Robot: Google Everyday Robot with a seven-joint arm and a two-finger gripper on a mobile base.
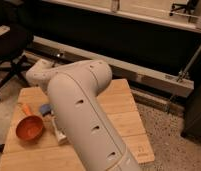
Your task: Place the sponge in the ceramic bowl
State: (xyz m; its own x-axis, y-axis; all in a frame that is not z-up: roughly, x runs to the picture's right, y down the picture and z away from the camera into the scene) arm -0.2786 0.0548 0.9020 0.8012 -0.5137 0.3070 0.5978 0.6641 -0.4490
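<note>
The ceramic bowl [29, 128] is orange-red and sits at the left of the wooden table [119, 112], a short orange object behind it pointing away and to the left. Just right of that object lies the small light-blue sponge [44, 109], partly covered by my arm. My large white arm [81, 107] rises from the bottom of the view and bends left, ending in a rounded joint [39, 74] above the table's far left edge. The gripper is hidden behind the arm, somewhere over the left part of the table.
A white tube [58, 132] lies beside the bowl, against the arm's edge. A black office chair [9, 47] stands at far left. A long dark bench with a metal rail [144, 75] runs behind the table. Speckled floor is to the right.
</note>
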